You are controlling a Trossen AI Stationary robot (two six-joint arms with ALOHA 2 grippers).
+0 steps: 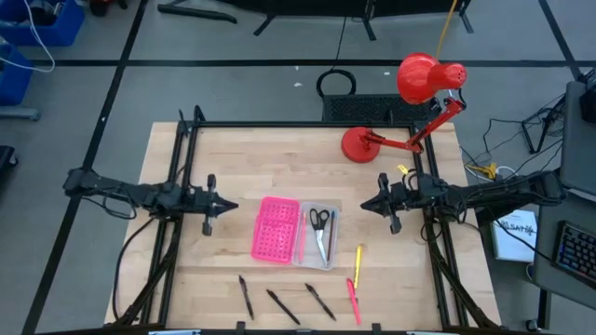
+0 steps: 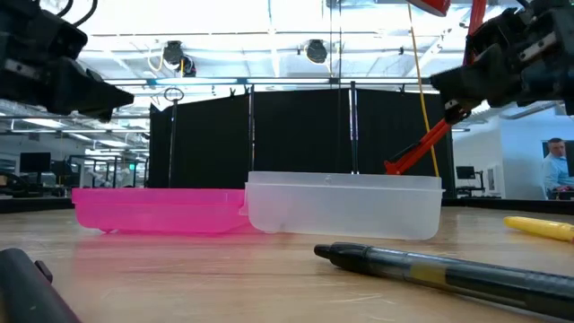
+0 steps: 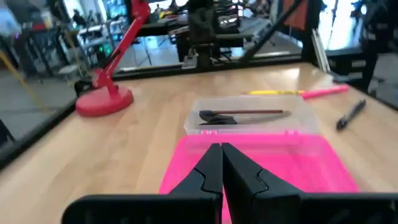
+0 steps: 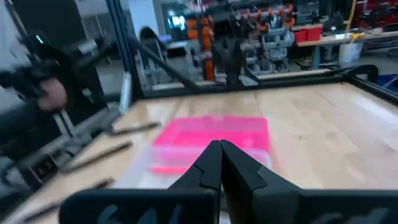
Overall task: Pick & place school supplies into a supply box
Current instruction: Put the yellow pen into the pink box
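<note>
The supply box lies open in the middle of the table, its pink perforated lid (image 1: pixel 276 229) flat beside the clear tray (image 1: pixel 318 236). Black-handled scissors (image 1: pixel 319 221) and a dark pencil (image 3: pixel 249 112) lie inside the tray. A yellow pencil (image 1: pixel 358 258) and a pink pen (image 1: pixel 354 300) lie on the table right of the box. Three black pens (image 1: pixel 283 307) lie near the near edge. My left gripper (image 1: pixel 228 207) hovers shut left of the lid. My right gripper (image 1: pixel 365 205) hovers shut right of the tray. Both point at the box.
A red desk lamp stands with its base (image 1: pixel 358 144) on the far right part of the table, its head (image 1: pixel 424 76) beyond the far edge. A black frame (image 1: pixel 298 125) borders the table. Bare wood (image 1: pixel 233 158) lies between box and far edge.
</note>
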